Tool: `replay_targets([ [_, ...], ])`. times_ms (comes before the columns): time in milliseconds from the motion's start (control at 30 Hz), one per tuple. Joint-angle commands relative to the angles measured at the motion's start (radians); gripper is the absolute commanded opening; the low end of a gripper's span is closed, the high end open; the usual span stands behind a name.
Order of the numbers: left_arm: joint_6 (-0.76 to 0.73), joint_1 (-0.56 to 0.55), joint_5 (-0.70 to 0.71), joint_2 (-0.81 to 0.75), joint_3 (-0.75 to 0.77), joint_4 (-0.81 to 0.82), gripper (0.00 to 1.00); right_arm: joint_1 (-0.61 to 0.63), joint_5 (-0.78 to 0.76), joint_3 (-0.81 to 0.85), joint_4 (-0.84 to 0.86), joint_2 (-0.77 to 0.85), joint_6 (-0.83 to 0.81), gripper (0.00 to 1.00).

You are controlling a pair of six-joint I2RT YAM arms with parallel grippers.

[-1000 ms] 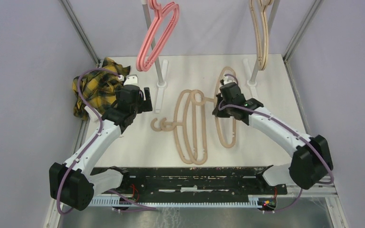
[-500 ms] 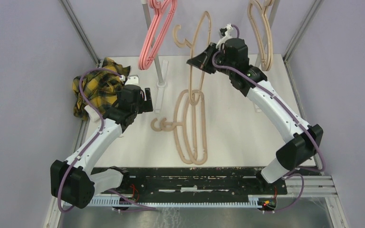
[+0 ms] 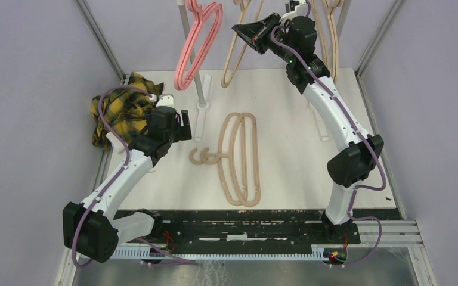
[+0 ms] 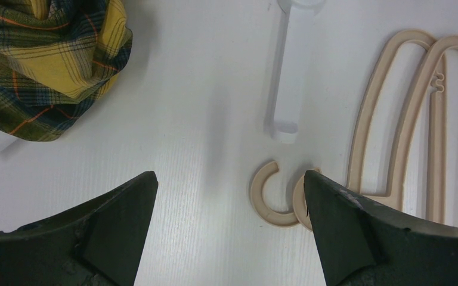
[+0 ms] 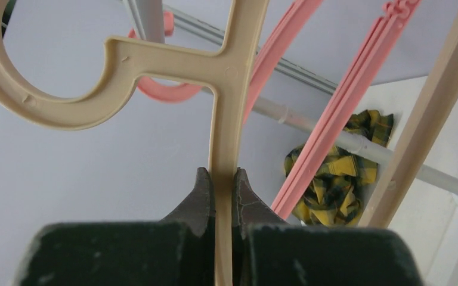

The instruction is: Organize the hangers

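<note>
Right pincer point(image 5: 220, 179) raised high, clamped on a tan hanger point(image 5: 223, 119) beside hanging pink hangers point(image 3: 198, 46), left pincer point(image 4: 229, 179) spread apart low over the table point(image 3: 286, 155), near stacked hangers point(image 3: 212, 157) lying flat, plaid cloth point(image 3: 122, 110) at left.

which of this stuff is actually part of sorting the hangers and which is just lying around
Part of the job:
- held beige hanger, clamped in the right gripper
- two beige hangers on the table, by the open left gripper
- pink hangers and hung beige hangers, up on the rail

Just lying about:
- yellow plaid cloth, far left corner
</note>
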State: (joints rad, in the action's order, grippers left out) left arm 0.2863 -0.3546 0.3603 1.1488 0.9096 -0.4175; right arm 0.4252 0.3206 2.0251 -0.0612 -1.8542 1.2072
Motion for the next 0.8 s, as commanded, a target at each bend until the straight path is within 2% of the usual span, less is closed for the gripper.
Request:
replay_targets([
  [0,-0.061,0.006,0.006,-0.024,0.021,0.031,0.99,-0.01,-0.009,0.134,0.027,-0.058,0.079,0.01],
  [300,-0.068,0.006,0.014,-0.024,0.015,0.031,0.99,-0.007,-0.029,0.13,-0.007,-0.104,0.111,0.01],
  [567,-0.064,0.008,0.008,-0.022,0.013,0.032,0.99,-0.007,-0.002,0.11,-0.077,-0.103,0.067,0.03],
  [633,-0.062,0.006,0.008,-0.023,0.012,0.032,0.99,-0.006,0.009,0.109,-0.095,-0.103,0.057,0.1],
  [767,-0.061,0.006,0.013,-0.025,0.008,0.032,0.99,-0.006,0.027,0.069,-0.069,-0.082,0.038,0.37],
])
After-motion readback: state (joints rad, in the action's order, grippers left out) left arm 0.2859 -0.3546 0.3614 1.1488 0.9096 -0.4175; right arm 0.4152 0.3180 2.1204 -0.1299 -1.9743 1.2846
